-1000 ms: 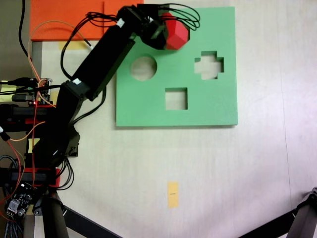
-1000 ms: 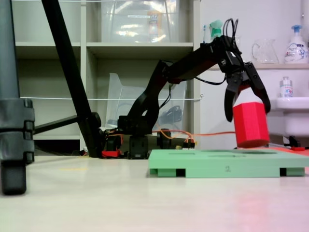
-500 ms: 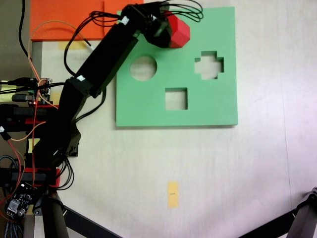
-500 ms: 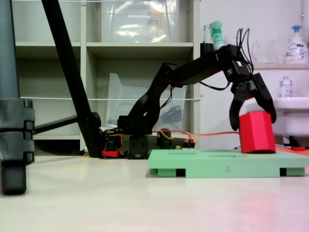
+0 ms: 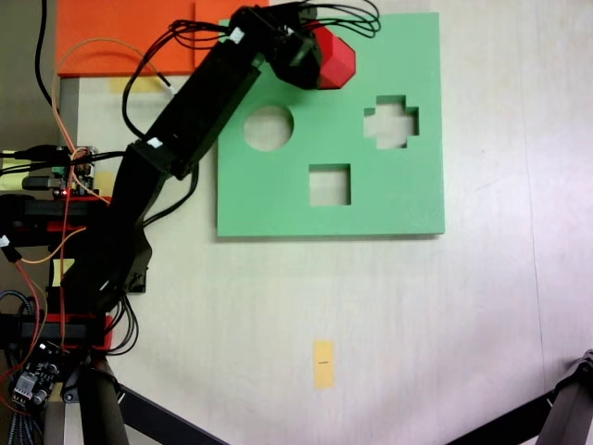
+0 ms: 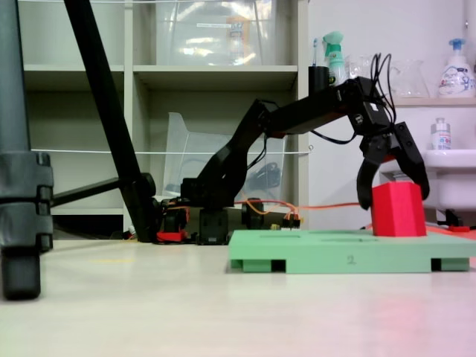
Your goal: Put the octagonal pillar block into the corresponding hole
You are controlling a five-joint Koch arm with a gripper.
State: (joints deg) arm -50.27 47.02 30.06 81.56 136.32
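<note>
The red octagonal pillar block (image 5: 337,61) stands upright at the far top edge of the green foam board (image 5: 389,204). From the side, the block (image 6: 399,212) has its base sunk a little below the top of the board (image 6: 335,260). My gripper (image 5: 320,60) reaches in from the left, and its two fingers straddle the block's sides (image 6: 393,202), shut on it. The corresponding hole is hidden under the block and gripper. The round (image 5: 269,128), cross-shaped (image 5: 391,121) and square (image 5: 330,184) cutouts lie open.
An orange foam sheet (image 5: 130,37) lies beside the board's top left corner. Wires and circuit boards (image 5: 56,176) crowd the arm's base at the left. A yellow tape mark (image 5: 322,362) sits on the table. A black tripod leg (image 6: 104,111) rises before the shelves.
The gripper has carried the block down and slightly to the right. The block hung above the board a second ago and now sits lower, base in the board.
</note>
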